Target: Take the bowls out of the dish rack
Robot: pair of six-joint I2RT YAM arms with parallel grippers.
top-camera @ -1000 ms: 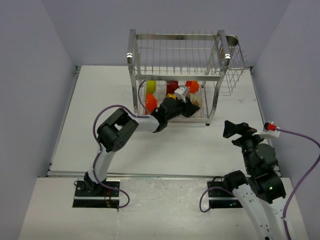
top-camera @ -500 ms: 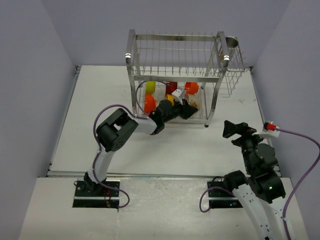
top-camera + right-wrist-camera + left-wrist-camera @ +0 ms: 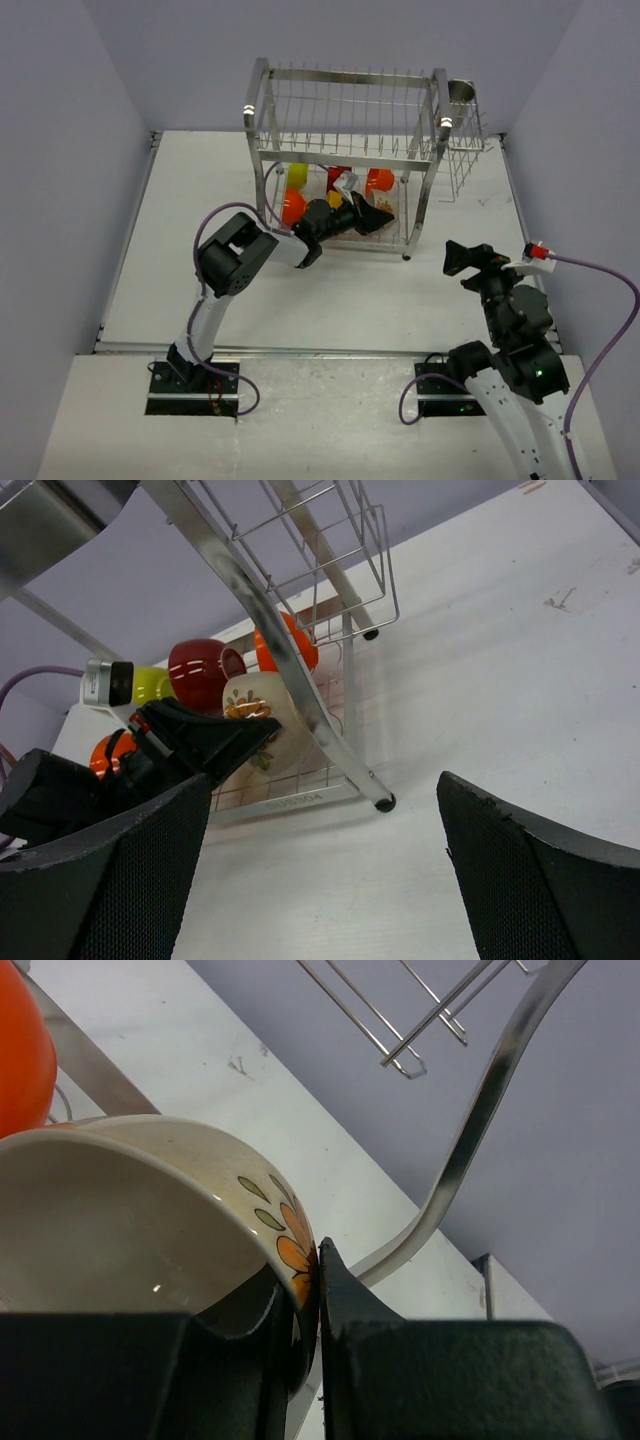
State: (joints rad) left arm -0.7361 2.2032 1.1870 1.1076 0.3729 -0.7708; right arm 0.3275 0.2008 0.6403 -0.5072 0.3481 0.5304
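Note:
The dish rack (image 3: 262, 110) stands at the back of the table, leaning slightly. On its lower tier lie an orange bowl (image 3: 293, 205), a yellow bowl (image 3: 297, 177), a dark red bowl (image 3: 340, 175) and an orange-red bowl (image 3: 381, 181). My left gripper (image 3: 375, 218) reaches into that tier. It is shut on the rim of the whitish bowl with the orange flower pattern (image 3: 150, 1210), one finger inside and one outside the wall. In the right wrist view that bowl (image 3: 265, 715) sits beside the dark red bowl (image 3: 200, 670) and a lime-green bowl (image 3: 150, 683). My right gripper (image 3: 462, 258) hovers open over the table, right of the rack.
A small metal cup (image 3: 462, 92) sits in the wire side basket (image 3: 465, 150) on the rack's right. The rack's front right post (image 3: 290, 680) and its foot (image 3: 384, 803) stand between my right gripper and the bowls. Grey walls close in the table on three sides.
My left gripper has risen slightly and turned in the lower tier and closed on the patterned bowl's rim. The rack has shifted and tipped a little to the left. The right arm has not moved.

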